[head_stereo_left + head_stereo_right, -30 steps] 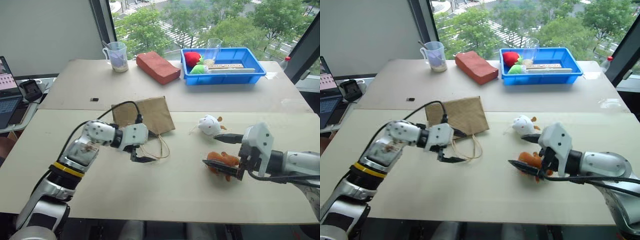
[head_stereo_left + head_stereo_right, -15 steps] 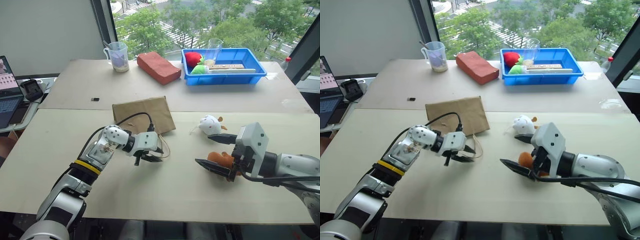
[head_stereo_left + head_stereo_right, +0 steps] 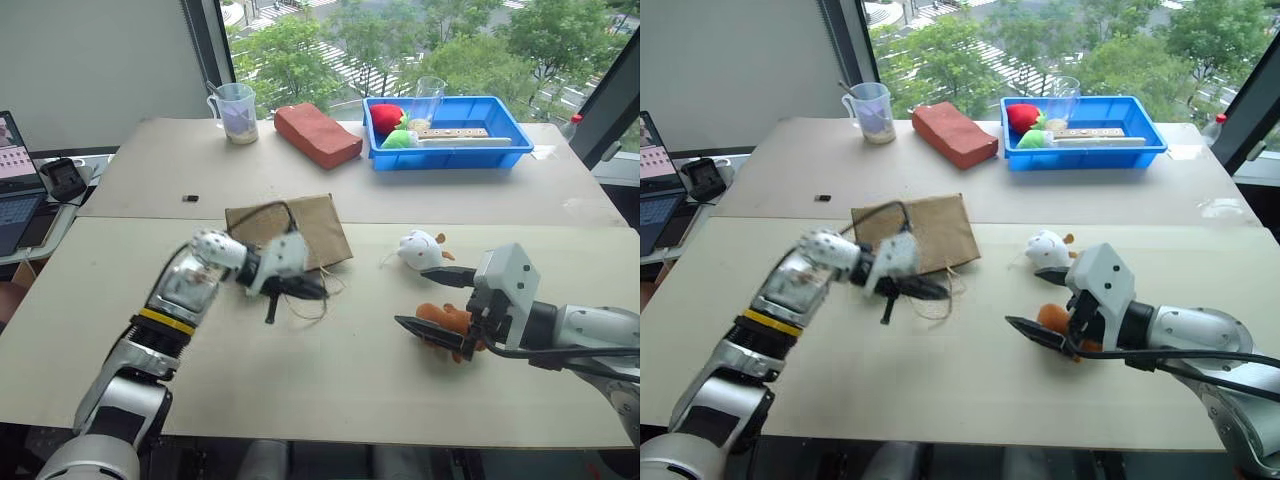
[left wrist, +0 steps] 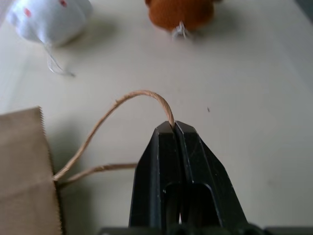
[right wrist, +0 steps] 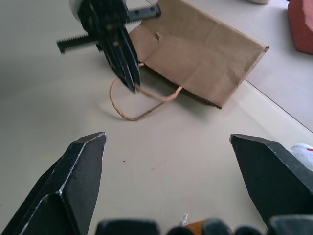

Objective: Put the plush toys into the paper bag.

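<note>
Now left claw (image 4: 174, 128) pinching twine handle (image 4: 122, 101), paper bag (image 3: 290, 231) behind

A flat brown paper bag (image 3: 290, 230) lies on the table, twine handle pinched and raised; right of it sit a white plush (image 3: 420, 250) and, nearer, an orange-brown plush (image 3: 447, 319).

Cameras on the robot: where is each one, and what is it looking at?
Head views: high, looking down the table; both arms show.
Left wrist view: looks along the shut left gripper, pinching the paper bag's twine handle, toward the white plush toy and orange plush toy.
Right wrist view: looks between the open right gripper's fingers at the bag.
Shared: both wrist views show bag and handle.
</note>
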Motion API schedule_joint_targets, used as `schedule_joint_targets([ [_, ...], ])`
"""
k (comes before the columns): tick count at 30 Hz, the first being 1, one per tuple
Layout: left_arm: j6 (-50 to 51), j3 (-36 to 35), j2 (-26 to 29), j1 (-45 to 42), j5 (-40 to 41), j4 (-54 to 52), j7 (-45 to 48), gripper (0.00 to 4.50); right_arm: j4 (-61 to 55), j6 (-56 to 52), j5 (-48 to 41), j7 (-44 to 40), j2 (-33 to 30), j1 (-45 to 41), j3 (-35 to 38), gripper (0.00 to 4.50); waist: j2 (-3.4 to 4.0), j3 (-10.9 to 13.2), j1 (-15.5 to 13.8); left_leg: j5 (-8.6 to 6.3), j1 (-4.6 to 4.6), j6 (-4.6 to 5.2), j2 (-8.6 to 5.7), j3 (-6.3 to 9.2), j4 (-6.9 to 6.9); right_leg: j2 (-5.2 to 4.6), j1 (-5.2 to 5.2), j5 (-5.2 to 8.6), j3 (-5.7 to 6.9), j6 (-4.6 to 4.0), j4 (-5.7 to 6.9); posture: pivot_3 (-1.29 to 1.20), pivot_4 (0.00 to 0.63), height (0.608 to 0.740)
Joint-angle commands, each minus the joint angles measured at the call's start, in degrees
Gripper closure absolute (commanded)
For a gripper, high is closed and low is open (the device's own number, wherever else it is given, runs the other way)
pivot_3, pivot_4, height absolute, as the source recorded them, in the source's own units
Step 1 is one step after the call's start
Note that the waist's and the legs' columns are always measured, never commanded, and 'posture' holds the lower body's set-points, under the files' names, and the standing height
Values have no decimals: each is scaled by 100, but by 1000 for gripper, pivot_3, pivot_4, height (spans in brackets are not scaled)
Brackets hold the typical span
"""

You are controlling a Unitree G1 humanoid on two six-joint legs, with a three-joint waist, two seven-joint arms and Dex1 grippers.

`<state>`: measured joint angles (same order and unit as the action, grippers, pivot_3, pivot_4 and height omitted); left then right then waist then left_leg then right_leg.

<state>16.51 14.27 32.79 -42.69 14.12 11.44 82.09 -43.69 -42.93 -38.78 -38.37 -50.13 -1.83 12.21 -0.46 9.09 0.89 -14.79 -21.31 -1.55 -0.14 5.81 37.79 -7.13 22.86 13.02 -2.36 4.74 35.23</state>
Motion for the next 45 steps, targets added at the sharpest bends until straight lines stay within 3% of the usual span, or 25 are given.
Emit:
schedule_joint_targets([
  [1,615,-427,223,-245,588,-107,304,4500,100,387,239,108,368,-68,-350,812,0,0,17,-1,3,1,0,1,0,2,-1,1,0,1,1,0,150,740],
  [11,1391,-710,243,-485,1089,-343,157,4500,1454,1063,1642,627,1867,-1291,-2114,4316,-2,1,43,0,2,0,0,3,2,4,8,1,-1,2,12,0,150,740],
  [12,1472,-738,235,-482,1152,-405,133,4500,1635,1134,1750,667,2040,-1411,-2229,4466,-2,1,54,0,0,0,1,3,2,5,12,1,-2,1,14,0,150,740],
  [24,2433,-1070,317,-492,1925,-1091,-180,4500,4303,2569,2888,1074,4035,-2306,-3015,4466,-2,2,180,2,0,-3,2,11,0,8,29,3,-3,-1,63,0,150,740],
  [28,2520,-1100,398,-414,1995,-1265,-267,4500,5258,2470,3221,1439,4564,-2519,-3103,4466,-2,2,193,2,3,-3,2,15,-2,10,29,3,-3,-1,67,0,150,740],
  [35,2183,-1411,464,-536,1763,-967,-862,4500,5588,2386,3665,1511,4639,-2483,-3205,4466,-2,2,238,3,10,-5,2,19,-5,12,30,6,-3,-7,75,0,150,740],
  [40,1769,-1960,256,-1177,1586,-161,-1847,4500,5647,2484,3787,1290,4550,-2505,-3238,4466,-4,1,214,5,15,-9,2,21,-3,12,27,8,-2,-9,69,0,150,740],
  [45,1937,-2399,274,-1794,1932,86,-2149,4500,5889,2637,3948,1111,4466,-2696,-3265,4466,-4,1,246,5,15,-10,1,22,-5,11,28,8,-2,-9,75,0,150,740],
])
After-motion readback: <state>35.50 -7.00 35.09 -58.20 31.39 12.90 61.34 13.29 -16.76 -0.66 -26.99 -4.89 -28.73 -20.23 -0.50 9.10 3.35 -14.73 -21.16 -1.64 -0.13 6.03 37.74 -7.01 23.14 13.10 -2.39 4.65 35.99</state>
